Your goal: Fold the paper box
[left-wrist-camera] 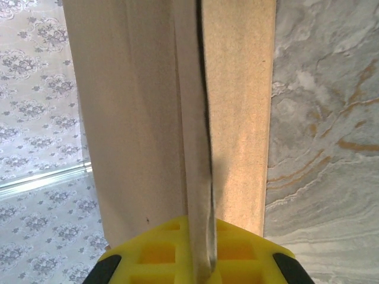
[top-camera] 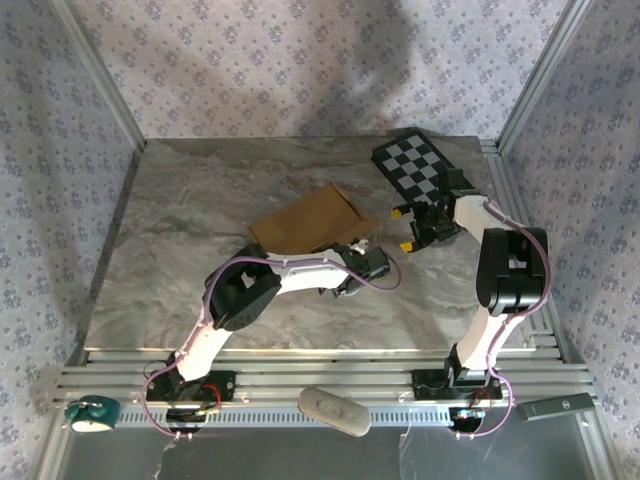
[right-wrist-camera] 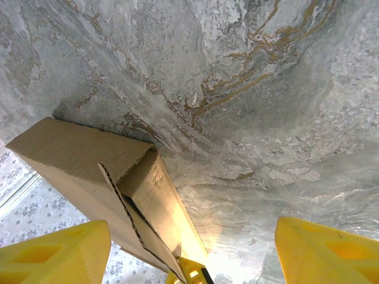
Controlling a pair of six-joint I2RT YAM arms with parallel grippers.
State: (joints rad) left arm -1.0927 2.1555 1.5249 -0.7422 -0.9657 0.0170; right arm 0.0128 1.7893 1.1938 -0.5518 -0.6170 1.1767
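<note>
The paper box is a tan cardboard piece, partly folded, lying in the middle of the marble table. My left gripper is at its near right edge, shut on a thin cardboard wall. In the left wrist view the yellow fingers press together on that cardboard edge, the paper box rising ahead of my left gripper. My right gripper stands open just right of the box. In the right wrist view the paper box shows an open folded corner, and my right gripper holds nothing.
A black-and-white checkerboard panel lies at the back right, behind the right arm. Metal frame rails run along the table's sides. On the near rail sit a teal object, a grey oval piece and a dark bar.
</note>
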